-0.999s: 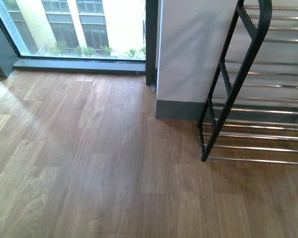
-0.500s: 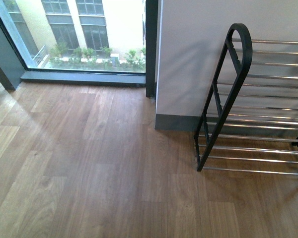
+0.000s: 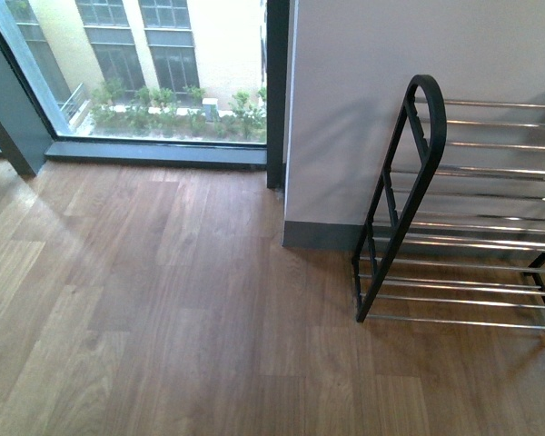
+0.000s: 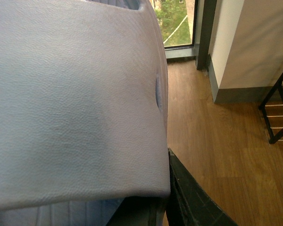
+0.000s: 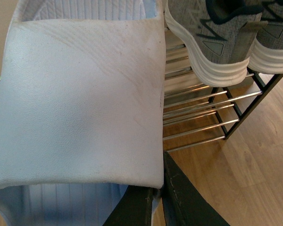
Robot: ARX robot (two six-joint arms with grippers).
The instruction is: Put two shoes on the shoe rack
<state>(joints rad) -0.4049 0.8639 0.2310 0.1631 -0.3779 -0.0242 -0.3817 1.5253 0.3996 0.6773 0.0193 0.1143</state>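
Each gripper holds a white slipper by its strap. The left gripper [image 4: 161, 197] is shut on a white slipper [image 4: 75, 103] that fills most of the left wrist view, with the shoe rack [image 4: 278, 113] some way off. The right gripper [image 5: 160, 190] is shut on the other white slipper [image 5: 80, 103], close beside the shoe rack's chrome rods [image 5: 198, 117]. Two grey knit shoes [image 5: 212, 33] with white soles stand side by side on its upper rods. In the front view the black-framed shoe rack [image 3: 418, 163] stands at the right. No gripper, slipper or shoe shows there.
A white wall [image 3: 363, 91] with a grey skirting [image 3: 318, 234] rises behind the rack. A floor-to-ceiling window [image 3: 145, 64] with a dark frame runs along the back left. Wooden floor [image 3: 163, 318] spreads across the left and front.
In the front view the rack has slid down and grown smaller, so its whole arched end now shows. More of the window shows.
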